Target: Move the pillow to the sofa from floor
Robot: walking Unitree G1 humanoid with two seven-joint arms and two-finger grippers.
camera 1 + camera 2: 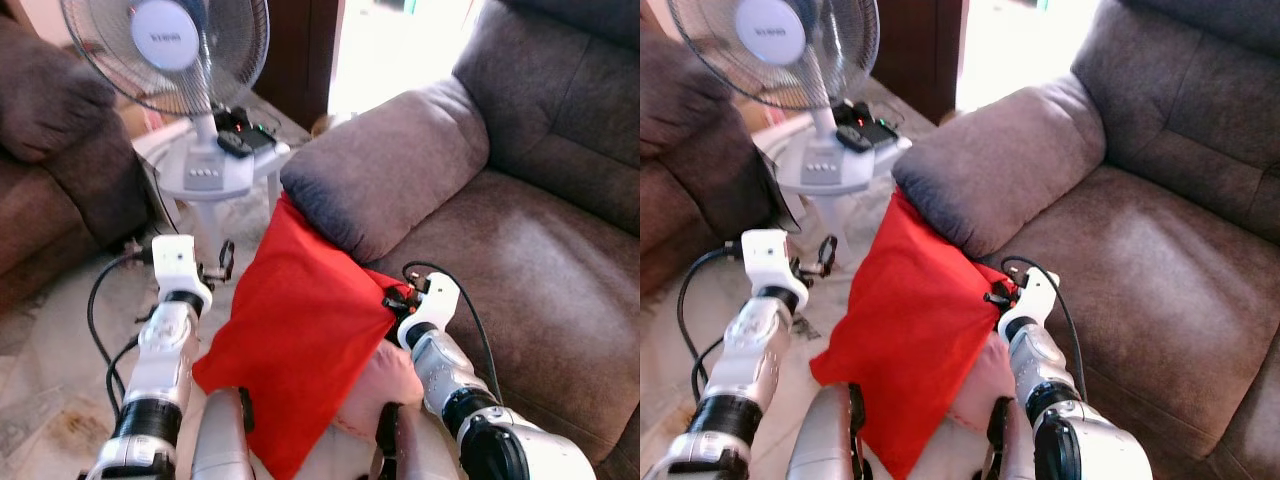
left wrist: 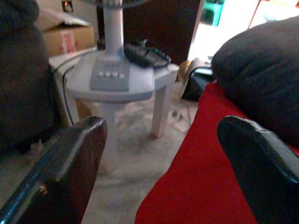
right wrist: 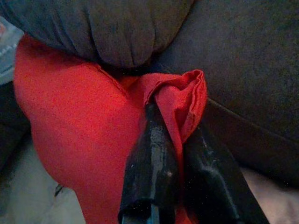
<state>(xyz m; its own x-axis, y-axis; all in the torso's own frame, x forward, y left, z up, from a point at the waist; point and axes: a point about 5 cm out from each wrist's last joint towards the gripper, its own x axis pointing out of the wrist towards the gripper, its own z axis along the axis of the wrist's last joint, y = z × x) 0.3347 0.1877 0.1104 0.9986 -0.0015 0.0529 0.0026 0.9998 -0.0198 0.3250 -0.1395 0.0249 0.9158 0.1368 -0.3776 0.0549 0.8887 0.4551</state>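
The red pillow (image 1: 300, 340) is off the floor (image 1: 60, 400) but not yet on the sofa (image 1: 540, 290) — it hangs against the sofa's front edge with its top corner tucked under the sofa's padded armrest (image 1: 385, 165), so the lift looks done and the carry onto the seat is left. The right gripper (image 3: 180, 126) has its fingers pinched tight on a bunched corner of the pillow just before the seat edge, while the left gripper (image 2: 159, 154) hovers with fingers spread wide beside the pillow's far edge, on the side away from the sofa near the white fan (image 1: 190, 90), holding nothing.
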